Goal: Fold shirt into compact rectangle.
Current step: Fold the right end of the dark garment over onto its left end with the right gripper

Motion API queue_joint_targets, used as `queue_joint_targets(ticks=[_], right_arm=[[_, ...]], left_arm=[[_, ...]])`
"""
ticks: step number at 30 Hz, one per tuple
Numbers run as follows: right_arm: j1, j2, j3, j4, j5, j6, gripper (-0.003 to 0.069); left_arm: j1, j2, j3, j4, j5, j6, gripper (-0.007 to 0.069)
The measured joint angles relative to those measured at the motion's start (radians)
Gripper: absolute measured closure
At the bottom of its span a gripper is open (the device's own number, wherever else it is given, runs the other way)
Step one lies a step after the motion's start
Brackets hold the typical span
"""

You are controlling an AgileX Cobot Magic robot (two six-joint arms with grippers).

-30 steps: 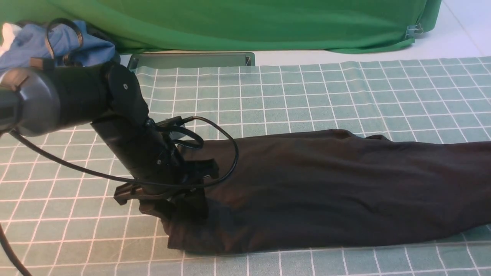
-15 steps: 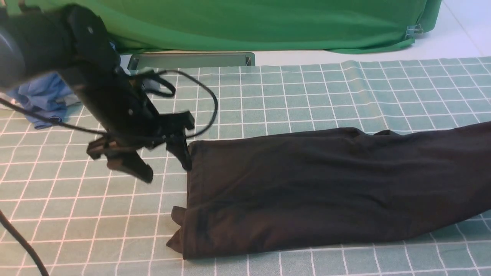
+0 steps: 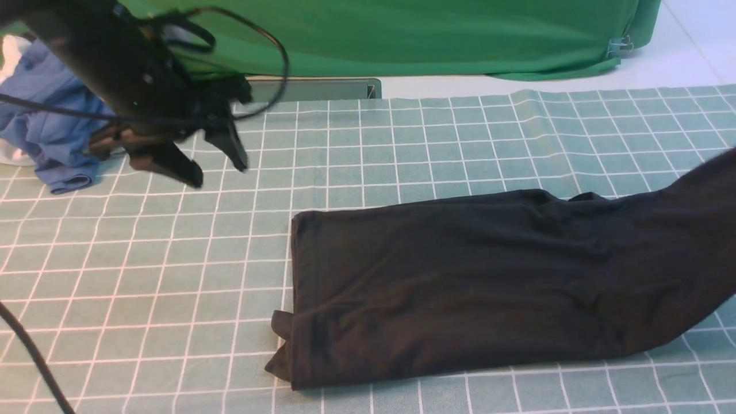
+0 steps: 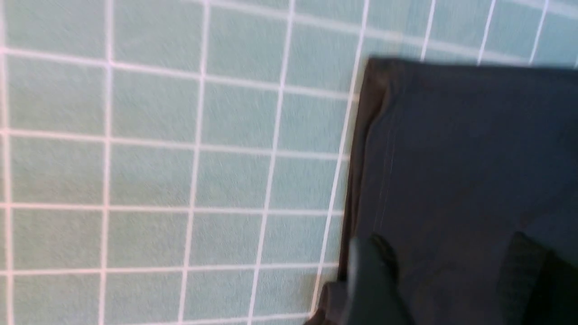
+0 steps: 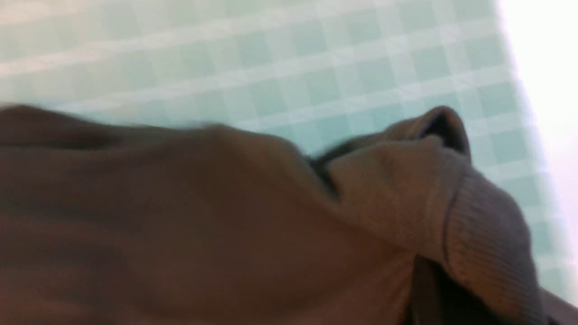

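The black shirt (image 3: pixel 460 276) lies as a long folded band on the checked cloth, its left end square and flat. Toward the right edge of the front view its other end rises off the cloth. My left gripper (image 3: pixel 218 172) hangs open and empty in the air, behind and left of the shirt's left end. In the left wrist view its fingers (image 4: pixel 370 280) stand apart above the shirt (image 4: pixel 451 158). My right gripper is outside the front view. The right wrist view is filled with bunched shirt fabric (image 5: pixel 180 216) and a ribbed cuff (image 5: pixel 487 225), which hide the jaws.
A blue garment (image 3: pixel 46 132) is heaped at the back left, just behind my left arm. The green backdrop cloth (image 3: pixel 402 34) hangs along the back, with a grey metal channel (image 3: pixel 310 89) at its foot. A black cable (image 3: pixel 34 356) trails at the near left.
My left gripper let go of the shirt's left end, then rose and drew away to the back left. The shirt's left end settled flat, and its right end has lifted higher.
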Motion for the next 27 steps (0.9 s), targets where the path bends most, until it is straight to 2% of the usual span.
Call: queue_joint_targets(ticks=[2, 5, 9, 10, 11, 13, 15, 18, 19, 22, 23, 27], right_arm=[[0.064, -0.017, -0.002, 0.033, 0.000, 0.027, 0.0619], [0.303, -0.019, -0.006, 0.097, -0.004, 0.126, 0.0619], [0.574, 0.035, -0.006, 0.114, -0.065, 0.231, 0.0619], [0.587, 0.039, -0.006, 0.113, -0.077, 0.236, 0.0619], [0.694, 0.082, -0.006, 0.118, -0.133, 0.279, 0.0619], [0.784, 0.133, -0.006, 0.120, -0.206, 0.311, 0.0617], [0.835, 0.170, -0.006, 0.121, -0.240, 0.330, 0.0615], [0.951, 0.294, -0.006, 0.124, -0.395, 0.352, 0.0585], [0.955, 0.300, -0.006, 0.125, -0.403, 0.354, 0.0582], [0.995, 0.383, -0.006, 0.128, -0.506, 0.357, 0.0494], [1.004, 0.417, -0.006, 0.130, -0.544, 0.358, 0.0406], [1.006, 0.435, -0.009, 0.133, -0.531, 0.354, 0.0141]], left_arm=[[0.026, 0.000, -0.007, -0.015, 0.000, 0.003, 0.0358], [0.085, 0.000, -0.010, -0.039, 0.000, 0.005, 0.0494], [0.105, 0.000, -0.010, -0.039, 0.000, 0.005, 0.0589], [0.105, 0.000, -0.010, -0.039, 0.000, 0.007, 0.0594], [0.105, 0.000, -0.010, -0.045, 0.000, 0.017, 0.0604], [0.105, 0.000, -0.010, -0.050, 0.001, 0.024, 0.0607], [0.105, 0.000, -0.010, -0.051, 0.001, 0.027, 0.0607], [0.105, 0.000, -0.010, -0.057, 0.002, 0.028, 0.0607], [0.105, 0.000, -0.010, -0.059, 0.002, 0.028, 0.0607], [0.105, 0.000, -0.010, -0.062, 0.002, 0.028, 0.0606], [0.105, 0.000, -0.010, -0.062, 0.002, 0.028, 0.0606], [0.105, 0.000, -0.010, -0.062, 0.002, 0.028, 0.0601]])
